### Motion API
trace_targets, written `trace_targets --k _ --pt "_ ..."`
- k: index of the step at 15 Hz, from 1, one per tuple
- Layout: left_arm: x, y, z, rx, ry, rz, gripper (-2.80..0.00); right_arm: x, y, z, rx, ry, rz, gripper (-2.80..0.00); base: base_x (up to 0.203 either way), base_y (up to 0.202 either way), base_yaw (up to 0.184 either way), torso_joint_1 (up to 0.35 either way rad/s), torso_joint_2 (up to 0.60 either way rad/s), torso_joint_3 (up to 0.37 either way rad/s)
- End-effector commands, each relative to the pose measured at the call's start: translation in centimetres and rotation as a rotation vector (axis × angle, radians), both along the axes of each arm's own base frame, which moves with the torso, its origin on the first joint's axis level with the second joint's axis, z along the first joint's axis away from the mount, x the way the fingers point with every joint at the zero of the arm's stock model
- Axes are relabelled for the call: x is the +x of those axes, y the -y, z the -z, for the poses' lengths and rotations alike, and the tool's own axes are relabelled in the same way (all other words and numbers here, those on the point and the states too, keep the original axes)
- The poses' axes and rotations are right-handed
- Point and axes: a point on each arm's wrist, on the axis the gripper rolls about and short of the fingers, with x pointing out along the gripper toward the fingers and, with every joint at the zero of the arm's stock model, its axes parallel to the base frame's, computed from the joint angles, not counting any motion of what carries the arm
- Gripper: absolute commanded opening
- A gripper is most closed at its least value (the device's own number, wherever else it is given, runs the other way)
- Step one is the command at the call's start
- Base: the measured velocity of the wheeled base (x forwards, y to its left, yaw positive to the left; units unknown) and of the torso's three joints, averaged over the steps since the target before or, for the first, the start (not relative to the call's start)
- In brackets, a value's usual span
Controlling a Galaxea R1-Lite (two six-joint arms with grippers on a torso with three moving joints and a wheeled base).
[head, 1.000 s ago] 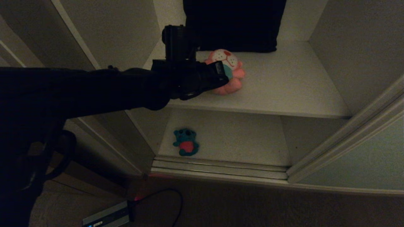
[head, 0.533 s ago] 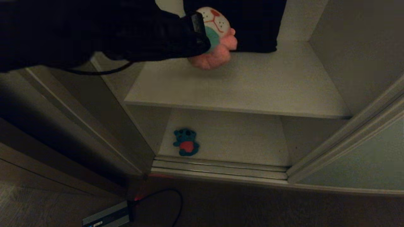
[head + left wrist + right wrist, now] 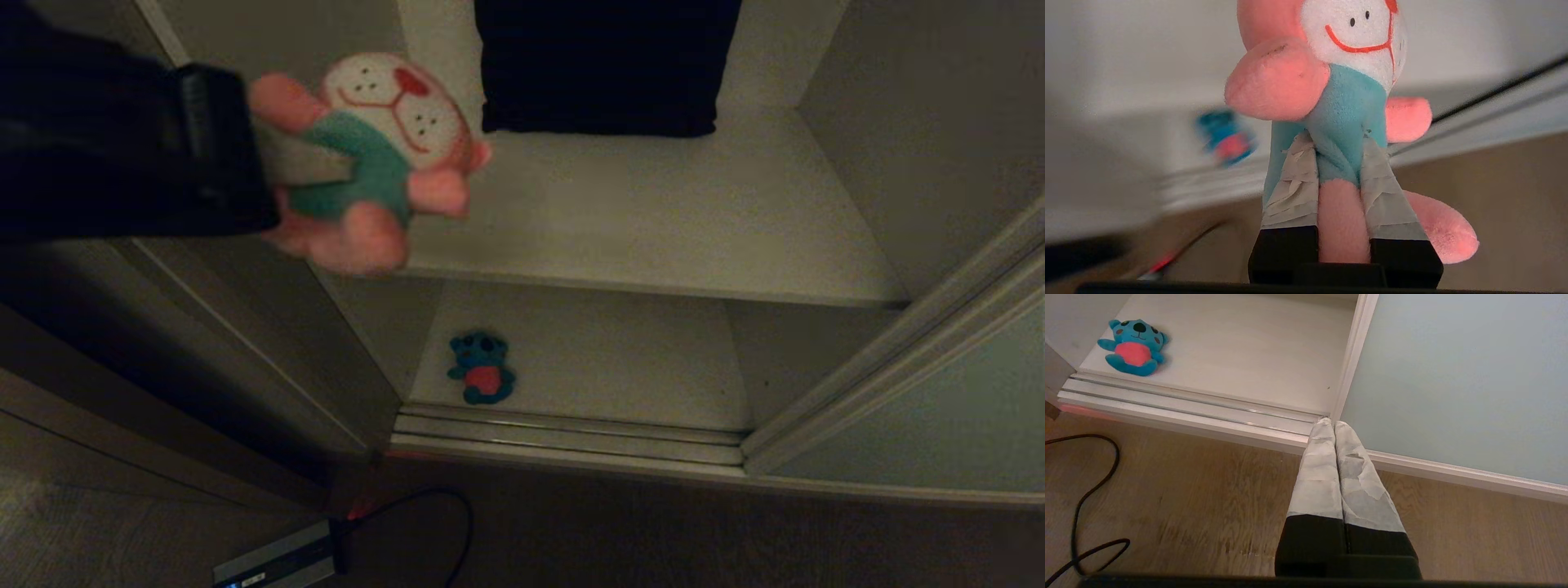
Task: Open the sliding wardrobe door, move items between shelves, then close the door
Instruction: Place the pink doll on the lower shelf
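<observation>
My left gripper is shut on the pink plush toy, pinching its teal shirt and one leg. It holds the toy in the air, in front of the upper shelf's left corner. The teal bear in a red shirt lies flat at the left of the bottom shelf. The sliding wardrobe door stands pushed to the right, leaving the shelves open. My right gripper hangs shut and empty over the wooden floor, by the door's edge.
A big dark folded cloth sits at the back of the upper shelf. The door track runs along the wardrobe's foot. On the floor at front left lie a black cable and a flat grey device.
My left gripper has lifted the pink toy off the upper shelf and drawn it out, leftward and nearer the head camera. The teal bear and the right arm have stayed put.
</observation>
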Motion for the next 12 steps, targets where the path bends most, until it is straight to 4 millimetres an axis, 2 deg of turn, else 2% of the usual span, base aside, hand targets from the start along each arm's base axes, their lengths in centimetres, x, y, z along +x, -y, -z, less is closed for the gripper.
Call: trace_targets --k 1,2,4,8,10,12 --pt "-4.7 -4.9 1.5 0.050 0.063 -0.093 -2.80 0.0 0.0 0.1 -0.001 -0.004 -0.001 -2.80 0.000 0.000 0.000 0.000 0.00 0.000" --pt "-6.2 -6.4 2.3 0.062 0.077 -0.122 -2.80 0.0 0.0 0.1 -0.001 -0.003 -0.001 -2.80 0.000 0.000 0.000 0.000 0.00 0.000" --pt "-9.6 -7.7 4.3 0.064 0.095 -0.120 -2.80 0.0 0.0 0.1 -0.001 -0.006 -0.001 -2.80 0.000 0.000 0.000 0.000 0.00 0.000" --pt "-15.7 -8.9 11.0 0.067 0.114 -0.163 -2.80 0.0 0.0 0.1 -0.001 -0.006 -0.001 -2.80 0.000 0.000 0.000 0.000 0.00 0.000" --pt "-17.8 -8.9 15.1 0.075 0.119 -0.202 -2.80 0.0 0.0 0.1 -0.001 -0.004 -0.001 -2.80 0.000 0.000 0.000 0.000 0.00 0.000" --pt "-17.9 -8.7 19.1 0.091 0.063 -0.243 -2.80 0.0 0.0 0.1 -0.001 -0.004 -0.001 -2.80 0.000 0.000 0.000 0.000 0.00 0.000"
